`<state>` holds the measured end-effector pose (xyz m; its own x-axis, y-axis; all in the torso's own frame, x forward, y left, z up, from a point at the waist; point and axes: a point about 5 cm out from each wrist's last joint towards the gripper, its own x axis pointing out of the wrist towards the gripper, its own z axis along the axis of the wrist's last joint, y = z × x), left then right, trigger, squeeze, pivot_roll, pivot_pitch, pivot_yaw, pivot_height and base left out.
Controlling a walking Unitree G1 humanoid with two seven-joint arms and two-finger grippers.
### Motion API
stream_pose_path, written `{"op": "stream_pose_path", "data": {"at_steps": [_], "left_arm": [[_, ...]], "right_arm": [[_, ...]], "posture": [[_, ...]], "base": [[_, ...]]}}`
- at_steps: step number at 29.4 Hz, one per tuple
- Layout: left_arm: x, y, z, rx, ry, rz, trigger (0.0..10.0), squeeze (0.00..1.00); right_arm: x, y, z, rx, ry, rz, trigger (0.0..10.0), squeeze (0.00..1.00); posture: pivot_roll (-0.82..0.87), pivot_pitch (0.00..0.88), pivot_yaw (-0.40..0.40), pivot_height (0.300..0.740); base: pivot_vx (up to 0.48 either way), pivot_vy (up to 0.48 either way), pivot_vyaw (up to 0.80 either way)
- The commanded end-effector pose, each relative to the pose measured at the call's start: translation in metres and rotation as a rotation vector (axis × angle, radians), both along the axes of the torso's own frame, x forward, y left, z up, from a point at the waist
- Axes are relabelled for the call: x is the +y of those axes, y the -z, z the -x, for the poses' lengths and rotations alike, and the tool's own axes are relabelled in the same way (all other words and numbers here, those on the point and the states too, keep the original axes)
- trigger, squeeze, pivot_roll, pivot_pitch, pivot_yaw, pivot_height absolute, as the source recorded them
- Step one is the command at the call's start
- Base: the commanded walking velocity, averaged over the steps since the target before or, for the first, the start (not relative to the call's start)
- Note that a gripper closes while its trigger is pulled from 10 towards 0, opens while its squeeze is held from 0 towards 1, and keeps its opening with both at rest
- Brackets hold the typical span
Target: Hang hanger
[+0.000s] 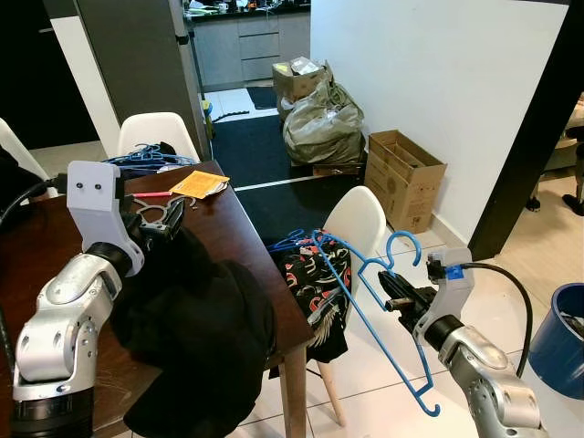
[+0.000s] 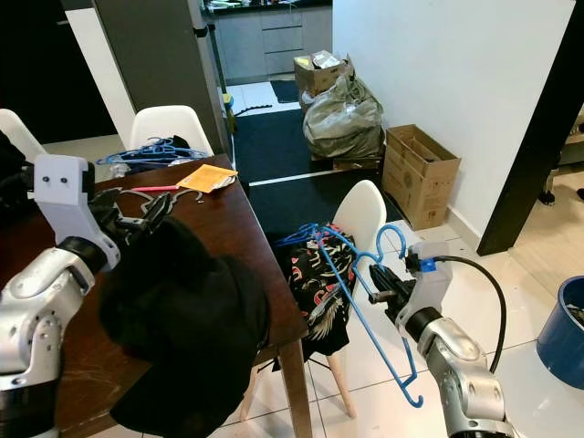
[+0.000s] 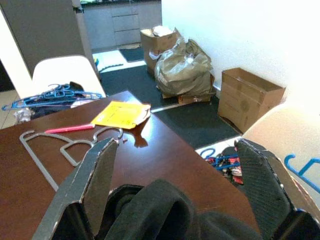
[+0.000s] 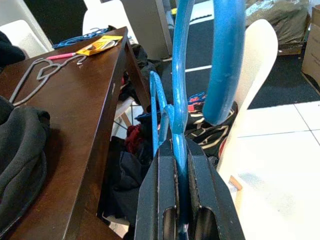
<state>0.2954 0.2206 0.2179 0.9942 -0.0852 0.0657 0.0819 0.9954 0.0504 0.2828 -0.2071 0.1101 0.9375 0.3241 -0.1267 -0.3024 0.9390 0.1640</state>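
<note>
My right gripper (image 1: 391,294) is shut on a blue plastic hanger (image 1: 379,315) near its neck, and holds it in the air to the right of the table. The hanger's hook (image 4: 227,55) points up and its long arm slopes down toward the floor. My left gripper (image 3: 177,150) is open, with its fingers spread wide just above a black garment (image 1: 201,319) that is heaped on the dark wooden table (image 1: 246,237). A grey wire hanger (image 3: 50,150) lies on the table beyond it.
A white chair (image 1: 360,219) by the table's corner carries patterned clothes (image 1: 315,283) and more blue hangers. A second white chair (image 1: 155,132) with blue hangers stands behind the table. A cardboard box (image 1: 406,178), stuffed bags (image 1: 321,123) and a blue bin (image 1: 558,338) stand on the floor to the right.
</note>
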Motion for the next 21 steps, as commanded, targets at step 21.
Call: {"op": "stream_pose_path", "data": {"at_steps": [21], "left_arm": [[-0.046,0.03,0.015,0.019,-0.084,-0.032,10.0,0.0]], "right_arm": [[0.001,-0.002,0.001,-0.008,-0.002,-0.045,10.0,0.0]], "posture": [[-0.04,0.0,0.064,0.731]], "base": [[-0.122,0.0,0.0]]}}
